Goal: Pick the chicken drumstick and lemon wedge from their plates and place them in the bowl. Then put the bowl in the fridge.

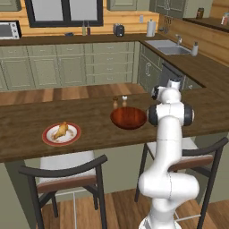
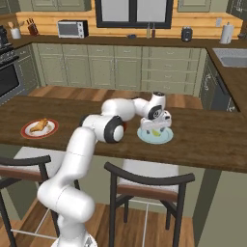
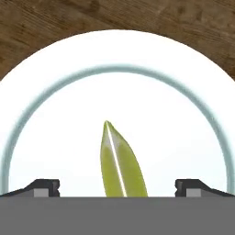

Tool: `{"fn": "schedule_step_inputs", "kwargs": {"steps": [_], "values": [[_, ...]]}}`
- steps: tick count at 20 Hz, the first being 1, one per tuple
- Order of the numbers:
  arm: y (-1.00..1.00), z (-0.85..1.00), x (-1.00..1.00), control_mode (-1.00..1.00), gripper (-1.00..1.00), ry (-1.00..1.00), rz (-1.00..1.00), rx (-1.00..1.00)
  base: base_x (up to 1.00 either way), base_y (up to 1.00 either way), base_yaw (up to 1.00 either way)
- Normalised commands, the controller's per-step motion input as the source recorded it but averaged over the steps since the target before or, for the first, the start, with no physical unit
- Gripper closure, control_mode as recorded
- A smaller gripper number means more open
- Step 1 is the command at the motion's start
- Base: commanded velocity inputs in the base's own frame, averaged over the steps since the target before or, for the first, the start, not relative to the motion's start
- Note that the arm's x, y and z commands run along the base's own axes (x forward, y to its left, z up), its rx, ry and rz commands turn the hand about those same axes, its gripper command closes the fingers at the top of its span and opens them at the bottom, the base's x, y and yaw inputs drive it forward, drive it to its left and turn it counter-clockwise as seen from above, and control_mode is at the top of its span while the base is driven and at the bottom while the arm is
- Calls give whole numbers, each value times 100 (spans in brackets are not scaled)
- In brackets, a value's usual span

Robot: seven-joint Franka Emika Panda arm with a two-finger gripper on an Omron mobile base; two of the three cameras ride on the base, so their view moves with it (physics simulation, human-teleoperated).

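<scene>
- Two dark-framed chairs (image 1: pixel 67 176) are seen nearest the cameras, tucked under the front edge of the wooden tabletop (image 1: pixel 27 129).
- The white arm (image 2: pixel 91 140) is seen reaching across the tabletop to the light blue plate (image 2: pixel 166 137).
- The end effector (image 3: pixel 117 186) is held low over that plate, with its jaws spread wide apart and nothing clamped between them.
- The lemon wedge (image 3: pixel 118 163) is seen lying on the light blue plate, midway between the two dark fingertips (image 3: pixel 43 187); whether it is touched by them cannot be told from the hand view.
- In the right base view the lemon wedge is glimpsed as a small yellow spot directly beneath the hand.
- The chicken drumstick (image 1: pixel 60 131) is seen resting on the white plate with the red-brown rim (image 1: pixel 48 139), well apart from the arm, toward the left end of the tabletop.
- The reddish-brown bowl (image 1: pixel 128 117) is found standing upright on the tabletop between the two plates, with nothing visible inside it.
- Two small shakers (image 1: pixel 120 102) are seen just behind the bowl.
- Farther back, pale green cabinets (image 1: pixel 67 67) are seen under a long counter that carries a microwave (image 2: pixel 72 28).
- A sink (image 1: pixel 167 47) is set in the counter to the right.
</scene>
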Motion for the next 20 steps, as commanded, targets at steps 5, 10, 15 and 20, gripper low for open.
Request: {"fn": "schedule_step_inputs", "kwargs": {"steps": [5,10,15,20], "values": [[-6,-25,27,-100,-100,0,12,-4,0,0,0],[-5,-18,3,-100,100,6,3,0,0,0,0],[11,-17,-4,-100,100,1,0,0,0,0,0],[60,-1,-24,-100,100,-8,0,0,0,0,0]]}}
